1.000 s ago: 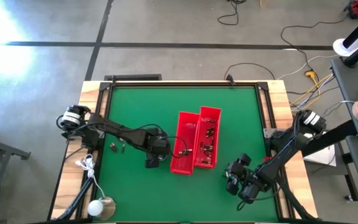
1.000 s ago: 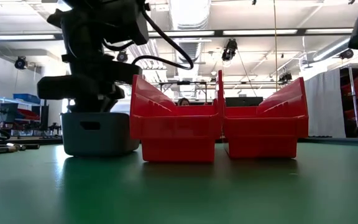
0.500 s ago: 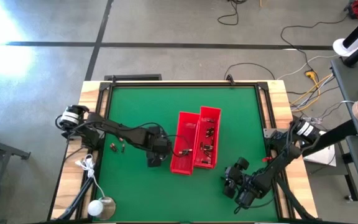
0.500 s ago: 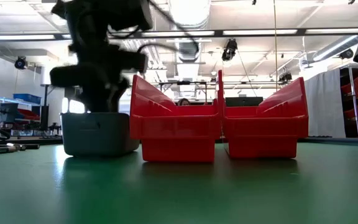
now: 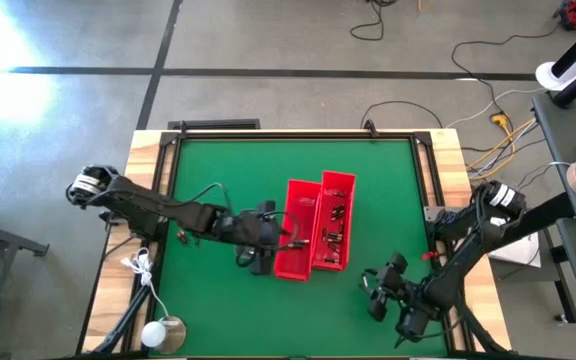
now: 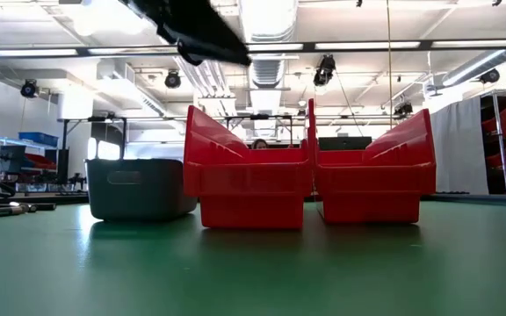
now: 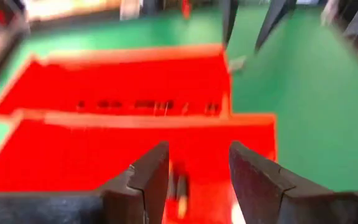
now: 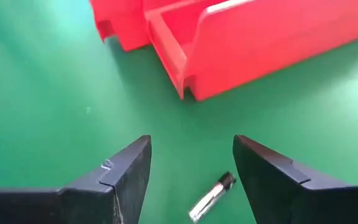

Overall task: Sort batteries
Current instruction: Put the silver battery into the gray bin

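While both arms are over the green tabletop (image 5: 218, 170), the left end effector (image 5: 268, 240) sits at the left wall of the left red bin (image 5: 294, 232), near the middle of the tabletop; in its wrist view its fingers (image 7: 151, 177) stand apart with nothing between them, above the bin floor, where a battery (image 7: 180, 186) lies blurred just below the gap. Second red bin (image 5: 334, 222) touches the first on its right side, long walls together, set slightly further toward the far edge. Batteries in the right bin (image 5: 334, 225) lie scattered along its floor, several dark small cylinders; left wrist view shows them as a dark row (image 7: 148, 106) in the further bin. A few batteries in the left bin (image 5: 298, 240) too, count unclear. Loose batteries (image 5: 189, 237) lie on the tabletop toward the left edge, beside the left arm. Grey tray (image 6: 139, 188) stands just left of the red bins in the low view; in the high view it is mostly hidden under the left arm. Right end effector (image 5: 376, 290) is low near the front right corner of the tabletop, well apart from the bins, fingers (image 8: 126, 171) spread wide, holding nothing. One battery (image 8: 211, 196), silvery with a dark end, lies on the green surface between the right fingers, not touched by either. Red bin corners (image 8: 185, 68) show beyond it in the right wrist view.
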Robot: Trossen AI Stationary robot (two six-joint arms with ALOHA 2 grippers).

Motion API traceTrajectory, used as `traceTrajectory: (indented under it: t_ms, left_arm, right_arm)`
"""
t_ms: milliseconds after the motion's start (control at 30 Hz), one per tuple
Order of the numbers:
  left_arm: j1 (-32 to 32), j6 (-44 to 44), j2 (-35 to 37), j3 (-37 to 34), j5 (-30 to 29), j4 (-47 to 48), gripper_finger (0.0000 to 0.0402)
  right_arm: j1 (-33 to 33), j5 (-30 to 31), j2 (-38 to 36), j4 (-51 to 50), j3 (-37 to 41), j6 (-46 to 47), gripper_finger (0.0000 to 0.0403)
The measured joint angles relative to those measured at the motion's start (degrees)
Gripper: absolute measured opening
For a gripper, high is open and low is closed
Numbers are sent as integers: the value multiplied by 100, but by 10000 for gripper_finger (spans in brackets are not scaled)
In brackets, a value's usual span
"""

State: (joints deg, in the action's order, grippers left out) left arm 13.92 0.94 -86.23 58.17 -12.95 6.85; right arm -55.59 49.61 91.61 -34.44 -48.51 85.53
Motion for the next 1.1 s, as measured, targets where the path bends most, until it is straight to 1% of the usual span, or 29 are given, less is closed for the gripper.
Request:
traceTrajectory:
  t_ms: [100, 233, 367, 467, 633, 733, 867, 933, 1033, 1100]
  left_arm:
    - [142, -45, 159, -539, 0, -1142, 146]
    - [335, -74, 276, -1316, 4, -2841, 146]
    - [483, -295, 383, -1894, 238, -4412, 146]
    - [544, -401, 445, -2114, 337, -5046, 146]
    - [550, -548, 476, -2216, 344, -5475, 146]
    - [550, -728, 408, -2170, 345, -5795, 146]
    - [564, -796, 136, -2024, 360, -6046, 146]
    - [591, -794, -73, -1963, 483, -6136, 146]
    - [623, -797, -449, -1787, 694, -6378, 146]
    - [626, -774, -633, -1596, 938, -6532, 146]
  right_arm:
    - [-108, 1, 263, 16, 0, 255, 219]
    - [-268, -29, 767, 17, 0, 818, 219]
    - [-345, -65, 1225, 13, 0, 1379, 219]
    - [-345, -11, 1487, 0, -46, 1614, 219]
    - [-345, 84, 1840, -122, -241, 1627, 210]
    - [-327, 82, 1999, -129, -297, 1670, 182]
    - [-319, 52, 2083, -139, -281, 2131, 121]
    - [-311, -19, 2063, -154, -280, 2205, 89]
    - [-304, -135, 1961, -155, -285, 2069, 44]
    - [-298, -354, 1852, -255, -347, 1745, 27]
